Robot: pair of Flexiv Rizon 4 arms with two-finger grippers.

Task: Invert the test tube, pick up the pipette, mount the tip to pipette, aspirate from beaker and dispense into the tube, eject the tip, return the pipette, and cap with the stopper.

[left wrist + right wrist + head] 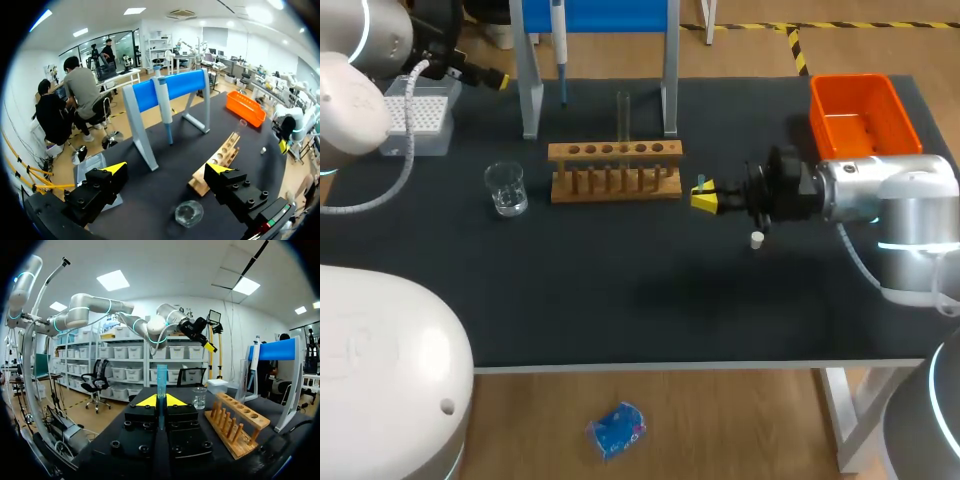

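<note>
The black counter (620, 300) carries a blue stand (595, 15) with the pipette (560, 50) hanging from it, well ahead of the left gripper (166, 168), whose fingers are released and wide apart. An orange bin (860, 115) sits beside the right arm. The wooden rack (615, 170), holding a clear test tube (623, 115) upright, stands just ahead of the right gripper (705, 195). Its fingers are clenched on an upright blue tube (161, 382). The beaker (189, 212) is ahead of and below the left fingers. A white stopper (757, 239) lies near the right fingers.
</note>
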